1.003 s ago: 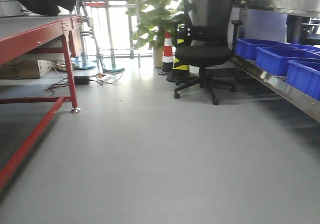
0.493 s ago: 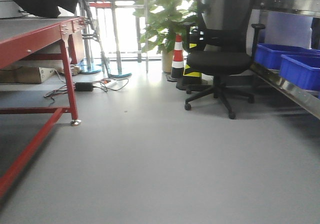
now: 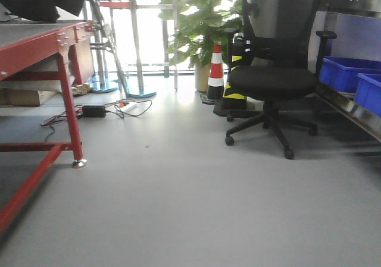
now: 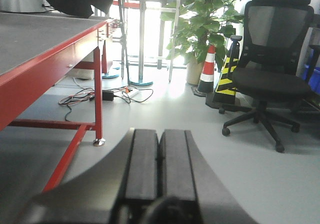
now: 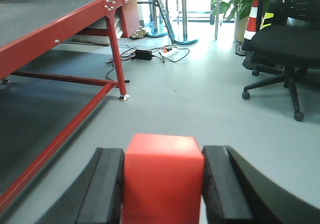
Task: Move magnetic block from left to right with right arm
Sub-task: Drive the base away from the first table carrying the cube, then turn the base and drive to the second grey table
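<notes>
Checking the right gripper first: what is its state? (Inspector)

Clenched on the magnetic block. The red cube sits squarely between the two fingers and touches each. (Technician)

And the left gripper? (Inspector)

Fingers pressed together with nothing between them. It takes no part in this job. (Technician)

Step in hand? (Inspector)

Judged to be the carry: the pick is made and the placement is not yet done. In the right wrist view the tabletop lies off to the left, and the block shows against the bare floor, not against the tabletop. (Technician)

Requirement for the next move? (Inspector)

Bring the block over the right-hand part of the tabletop, lower it until it rests flat, then let go. The tabletop where it is to go is in view. The office chair and traffic cone stand well off across the floor. (Technician)
</notes>
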`<state>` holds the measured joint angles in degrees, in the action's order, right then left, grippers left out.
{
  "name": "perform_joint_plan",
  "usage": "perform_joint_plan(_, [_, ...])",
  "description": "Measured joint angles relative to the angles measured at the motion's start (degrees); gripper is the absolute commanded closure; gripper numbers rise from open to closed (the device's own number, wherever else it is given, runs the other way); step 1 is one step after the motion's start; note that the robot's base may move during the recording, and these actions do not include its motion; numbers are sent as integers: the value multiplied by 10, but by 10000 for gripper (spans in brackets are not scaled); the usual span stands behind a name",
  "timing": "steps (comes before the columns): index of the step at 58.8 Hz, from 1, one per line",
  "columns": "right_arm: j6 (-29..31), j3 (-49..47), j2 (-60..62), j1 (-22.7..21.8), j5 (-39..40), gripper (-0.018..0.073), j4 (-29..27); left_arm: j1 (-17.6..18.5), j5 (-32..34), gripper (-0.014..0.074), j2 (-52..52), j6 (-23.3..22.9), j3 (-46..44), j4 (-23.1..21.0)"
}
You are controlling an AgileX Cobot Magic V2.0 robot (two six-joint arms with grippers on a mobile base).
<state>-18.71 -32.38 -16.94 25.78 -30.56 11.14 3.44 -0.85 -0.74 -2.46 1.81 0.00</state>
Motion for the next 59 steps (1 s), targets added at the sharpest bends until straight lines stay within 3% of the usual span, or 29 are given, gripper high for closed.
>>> perform_joint_plan(59, [0, 1, 0, 0, 0, 388, 0, -2, 1, 713, 0, 0, 0, 0])
